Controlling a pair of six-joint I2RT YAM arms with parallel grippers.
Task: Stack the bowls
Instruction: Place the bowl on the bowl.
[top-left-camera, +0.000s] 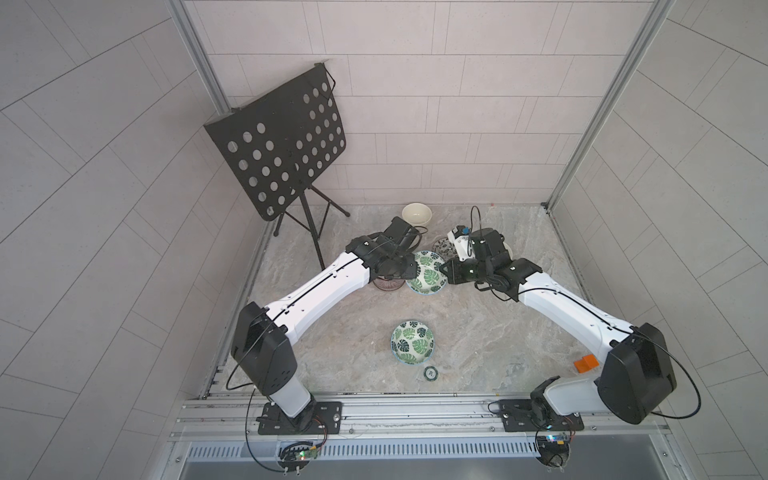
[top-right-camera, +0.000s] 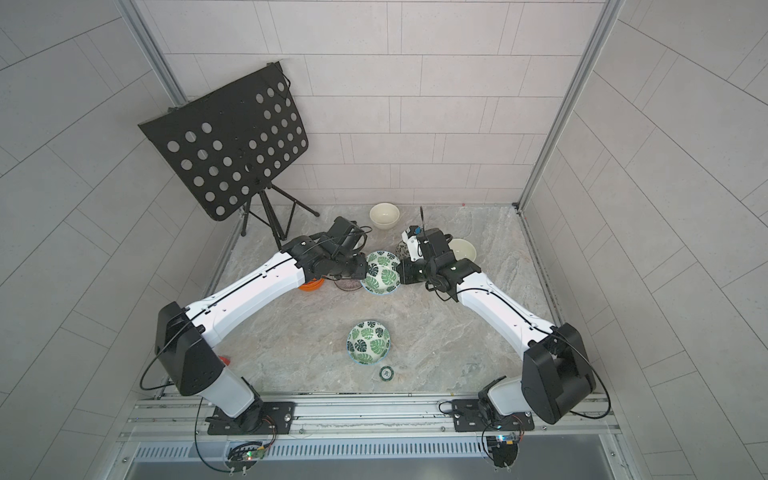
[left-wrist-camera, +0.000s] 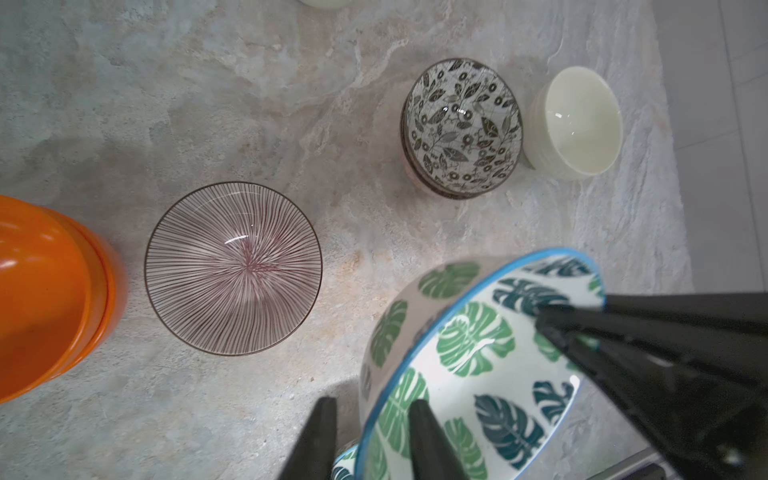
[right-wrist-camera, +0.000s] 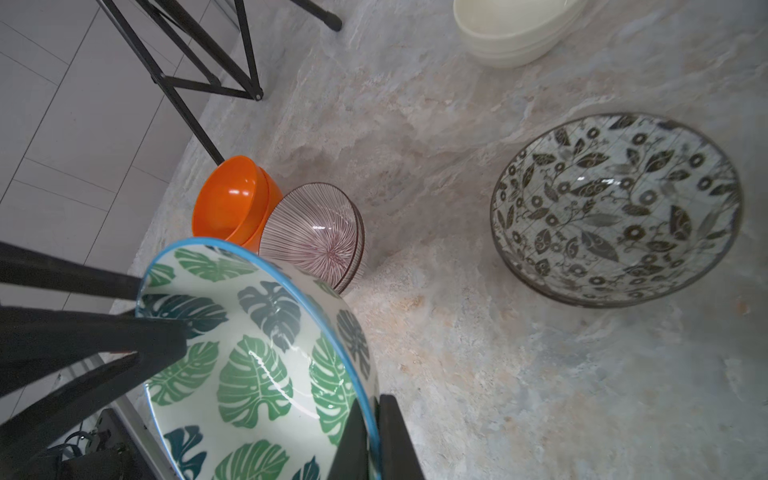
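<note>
Pinching the rim of the tilted leaf bowl (right-wrist-camera: 266, 365), the right claw (right-wrist-camera: 374, 405) holds it in the air; the left claw (left-wrist-camera: 372, 403) stands spread around the opposite rim. The matching bowl (top-left-camera: 413, 341) sits on the table (top-left-camera: 478, 332), toward the robot's side from both claws.

disc (top-left-camera: 430, 372) just before nearest bowl (top-left-camera: 413, 342)

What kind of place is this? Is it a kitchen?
Probably a robot testing booth, not a kitchen. Two robot arms are bolted to a metal rail, tiled walls box in the table, and bowls sit on it.
</note>
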